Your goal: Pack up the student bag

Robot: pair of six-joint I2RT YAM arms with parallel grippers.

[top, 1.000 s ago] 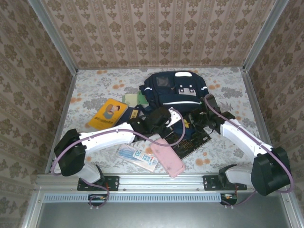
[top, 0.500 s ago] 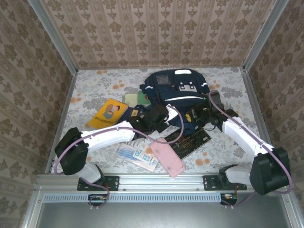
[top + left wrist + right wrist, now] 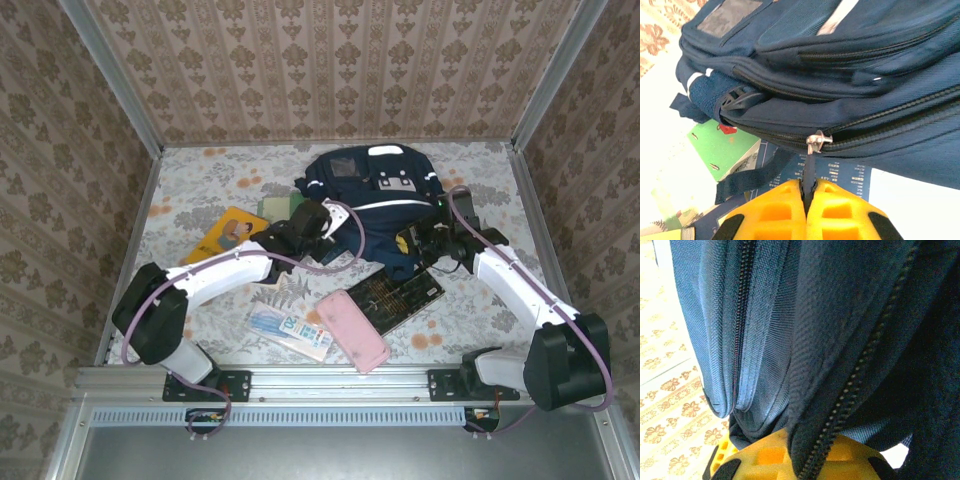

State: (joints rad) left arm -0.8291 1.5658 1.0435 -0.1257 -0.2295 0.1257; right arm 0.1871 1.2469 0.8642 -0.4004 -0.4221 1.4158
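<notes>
Seven loose things are seen lying on the table [image 3: 200, 180], and none is seen packed yet, so most of the job is judged to be left. From the left, one orange book [image 3: 228, 238] is counted, then one green notebook [image 3: 278, 207] tucked against the bag's left edge, one navy book, one blue and white packet [image 3: 290, 330], one blue printed sheet, one pink case [image 3: 352, 330] and one dark book [image 3: 402, 290]. One student bag [image 3: 372, 195] is counted, laid at the back middle of the table, and its main zipper looks open along much of the front. The left gripper [image 3: 805, 186] is shut tight on the zipper pull [image 3: 810, 162], so opening the bag is judged to be the step in hand. The right gripper [image 3: 807, 460] is pinched shut on a fold of the bag's blue cloth, at its right side. Two grippers are counted. The zipper has to be pulled wider, and then all seven things have to be put in
</notes>
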